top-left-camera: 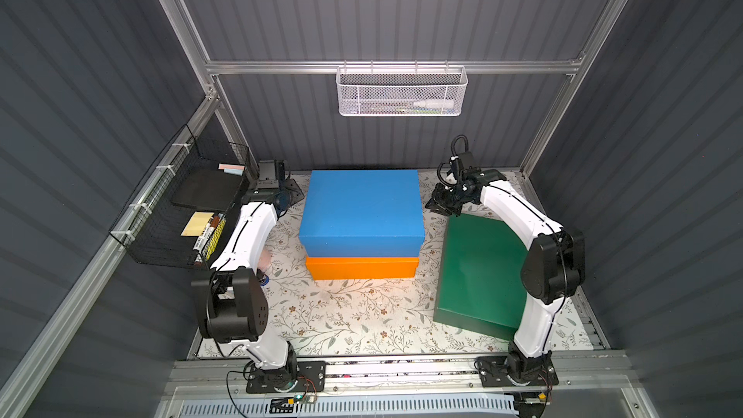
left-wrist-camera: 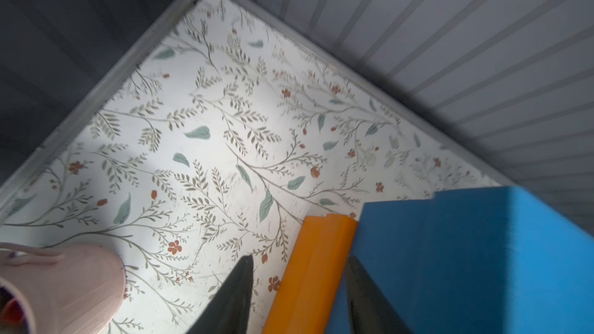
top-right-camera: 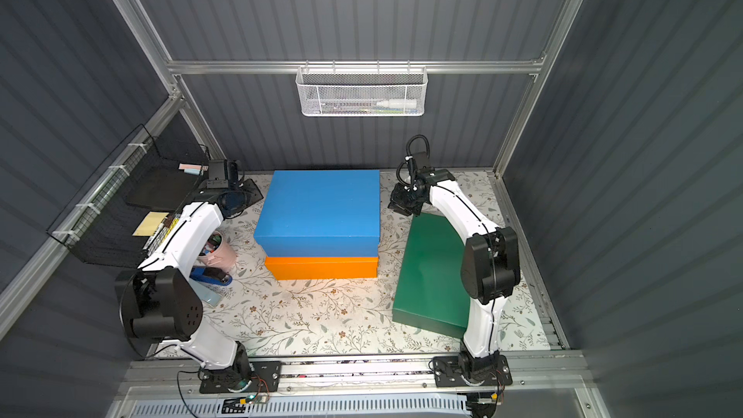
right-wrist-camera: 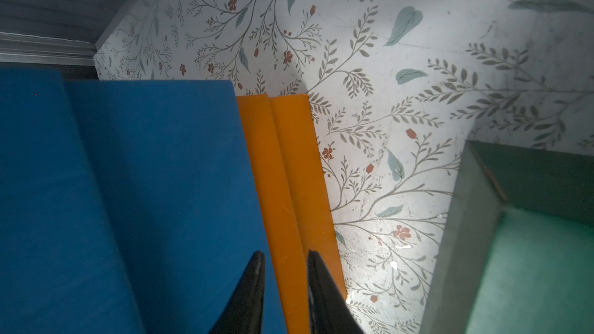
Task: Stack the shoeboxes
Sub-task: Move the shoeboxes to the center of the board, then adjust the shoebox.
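The blue shoebox point(top-left-camera: 362, 205) is seen resting on the orange shoebox point(top-left-camera: 362, 268) at the middle rear of the floral table point(top-left-camera: 341, 315), the pair set nearly square, with the orange front wall showing beneath the blue one. The dark green shoebox point(top-left-camera: 480, 271) is found alone on the table, well to the right of the stack and turned askew to it, partly covered in both top views by the right arm. The left gripper point(left-wrist-camera: 298, 258) is held just beside the left end of the stack with its fingers parted and nothing between them; the right gripper point(right-wrist-camera: 286, 252) is held at the right end, between the stack and the green box, its fingers only narrowly apart and likewise empty. The green box is judged to be the one not yet stacked. As lidded cardboard it is expected to be light, stiff at the corners, yielding in mid-wall and smooth enough to slip. It is too wide for one gripper, so it is best pressed between both grippers at its short ends, low on the base, since the lid could lift off alone.
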`<state>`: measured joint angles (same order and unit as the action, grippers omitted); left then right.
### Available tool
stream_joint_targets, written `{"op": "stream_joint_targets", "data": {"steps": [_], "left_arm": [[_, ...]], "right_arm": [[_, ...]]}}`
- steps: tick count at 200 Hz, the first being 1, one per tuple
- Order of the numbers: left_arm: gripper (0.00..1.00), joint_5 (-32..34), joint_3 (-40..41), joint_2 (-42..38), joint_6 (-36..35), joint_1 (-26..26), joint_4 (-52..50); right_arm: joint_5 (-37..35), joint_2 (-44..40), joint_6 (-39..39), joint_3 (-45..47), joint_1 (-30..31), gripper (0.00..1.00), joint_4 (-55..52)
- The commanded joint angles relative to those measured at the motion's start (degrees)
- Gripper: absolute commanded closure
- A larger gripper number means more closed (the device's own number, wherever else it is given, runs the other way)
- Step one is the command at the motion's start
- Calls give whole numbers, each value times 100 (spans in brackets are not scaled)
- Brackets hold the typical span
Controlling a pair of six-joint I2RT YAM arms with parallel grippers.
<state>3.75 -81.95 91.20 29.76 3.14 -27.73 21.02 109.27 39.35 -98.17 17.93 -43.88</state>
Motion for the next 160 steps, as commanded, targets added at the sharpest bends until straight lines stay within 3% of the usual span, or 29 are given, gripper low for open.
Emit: {"op": "stream_joint_targets", "data": {"steps": [1, 41, 160], "left_arm": [[50, 187, -172, -274, 123, -40, -238], [49, -9, -22, -484, 100, -76, -280], [49, -489, 918, -1100, 284, -215, -88]], "right_arm": [[-15, -152, -135, -297, 195, 73, -172], [-72, -209, -122, -320, 488, 73, -284], [-116, -336, -33, -141, 587, 73, -209]]}}
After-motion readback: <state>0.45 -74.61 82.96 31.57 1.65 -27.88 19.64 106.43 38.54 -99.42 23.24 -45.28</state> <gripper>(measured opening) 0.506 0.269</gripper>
